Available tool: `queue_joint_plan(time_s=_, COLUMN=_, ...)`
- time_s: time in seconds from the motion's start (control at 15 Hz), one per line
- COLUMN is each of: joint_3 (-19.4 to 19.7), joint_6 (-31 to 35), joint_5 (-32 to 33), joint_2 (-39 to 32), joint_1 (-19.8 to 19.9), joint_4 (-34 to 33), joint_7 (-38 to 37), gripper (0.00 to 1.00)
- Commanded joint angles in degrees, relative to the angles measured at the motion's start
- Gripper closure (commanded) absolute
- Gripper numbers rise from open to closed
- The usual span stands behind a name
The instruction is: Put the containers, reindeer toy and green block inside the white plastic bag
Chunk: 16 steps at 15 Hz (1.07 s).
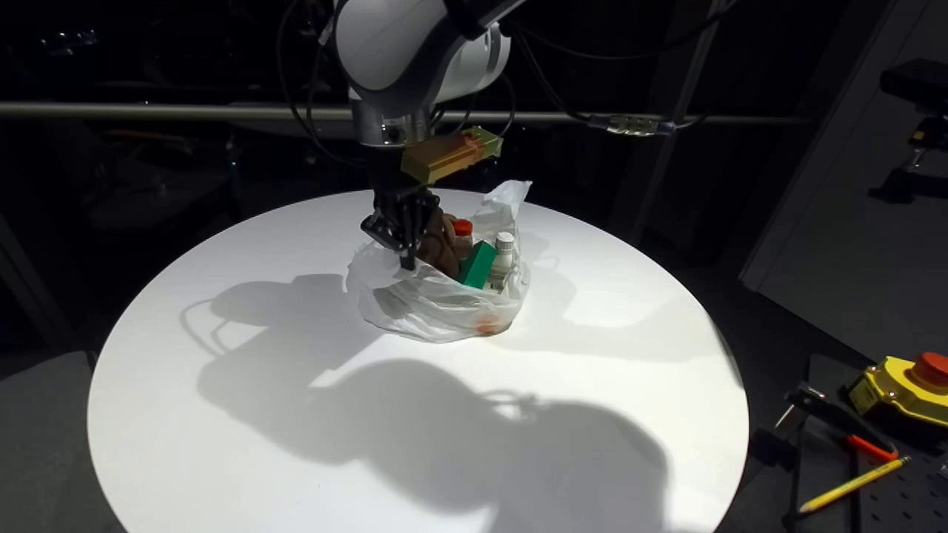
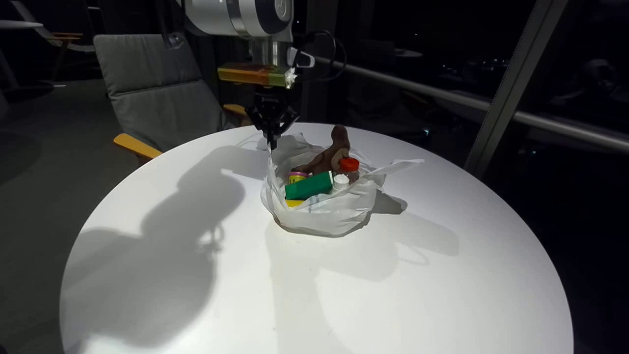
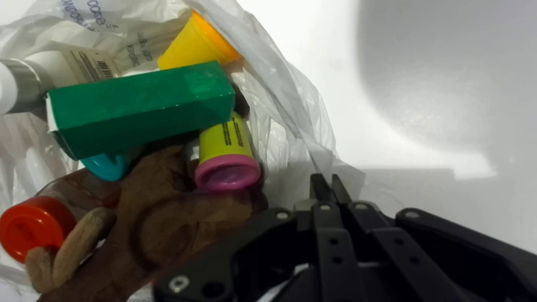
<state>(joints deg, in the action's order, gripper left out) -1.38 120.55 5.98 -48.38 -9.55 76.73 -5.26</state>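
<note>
The white plastic bag (image 1: 429,307) stands on the table with its mouth open. The green block (image 3: 142,107) lies inside it on top of other things. The brown reindeer toy (image 2: 339,140) is in the bag, its upper part rising above the rim. Containers inside include a red-lidded one (image 3: 33,226), a white bottle (image 3: 46,71), a yellow tub with a pink lid (image 3: 226,159) and a yellow-orange tub (image 3: 197,44). My gripper (image 3: 329,184) is shut on the bag's rim, pinching thin plastic between its fingertips; it shows in both exterior views (image 1: 407,259) (image 2: 271,142).
The round white table (image 2: 221,295) carries the bag near its far edge in both exterior views. A grey chair (image 2: 157,93) stands beyond the table. A yellow box with a red button (image 1: 907,385) and a pencil (image 1: 852,485) lie on a dark stand beside the table.
</note>
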Motion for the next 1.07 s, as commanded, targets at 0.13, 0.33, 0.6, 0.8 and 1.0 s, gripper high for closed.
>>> queue_joint_plan(time_s=0.13, joint_3=-1.43, joint_6=-0.18, joint_5=-2.59, joint_2=3.08, joint_1=1.64, joint_4=2.29, joint_7=2.13, gripper=0.97)
queue_joint_plan(time_s=0.33, joint_3=-0.74, joint_6=-0.07, joint_5=-1.89, joint_2=4.47, joint_1=1.31, joint_4=3.14, joint_7=1.12, gripper=0.97)
queue_joint_plan(time_s=0.6, joint_3=-0.85, joint_6=0.18, joint_5=-1.81, joint_2=6.19, joint_1=1.40, joint_4=4.50, joint_7=1.35, gripper=0.96)
queue_joint_plan(time_s=0.8, joint_3=-0.85, joint_6=0.59, joint_5=-1.65, joint_2=7.79, joint_1=1.35, joint_4=6.10, joint_7=1.40, gripper=0.98)
queue_joint_plan(time_s=1.0, joint_3=-0.89, joint_6=0.96, joint_5=-1.56, joint_2=9.48, joint_1=1.28, joint_4=7.84, joint_7=1.37, gripper=0.97)
